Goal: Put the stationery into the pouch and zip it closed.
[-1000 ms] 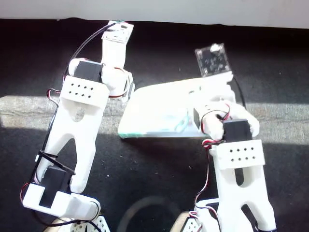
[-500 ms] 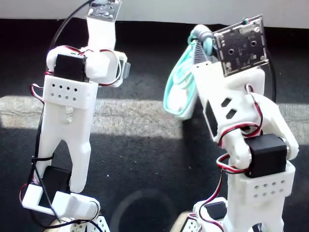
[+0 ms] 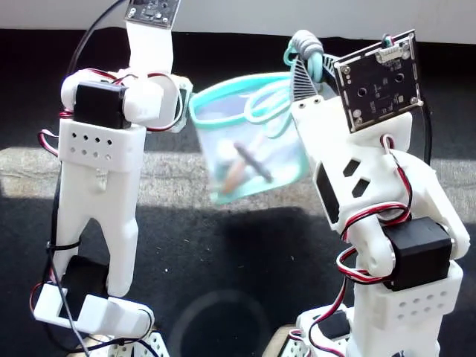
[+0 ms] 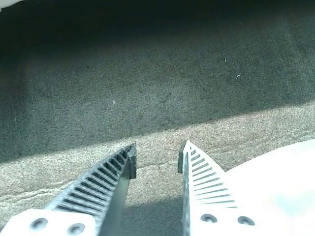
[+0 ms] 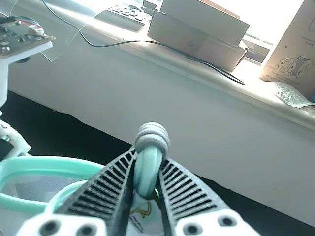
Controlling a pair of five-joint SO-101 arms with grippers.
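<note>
My right gripper [image 5: 147, 153] is shut tight on the pouch's green loop [image 5: 146, 172]. A grey knot [image 5: 152, 136] sits just past my fingertips. The pouch [image 3: 249, 141] hangs below that gripper, up in the air over the dark table [image 3: 223, 245]. It is see-through with a green edge, and its top looks open. Inside it, down low, lie a few long thin things, the stationery [image 3: 245, 167]. They are too blurry to tell apart. My left gripper [image 4: 156, 156] is open a little and holds nothing. From above it looks close to the pouch's rim, and the table is under it. Far past my right gripper stands a white wall [image 5: 206, 113] with boxes [image 5: 197, 24] on the ledge on top.
</note>
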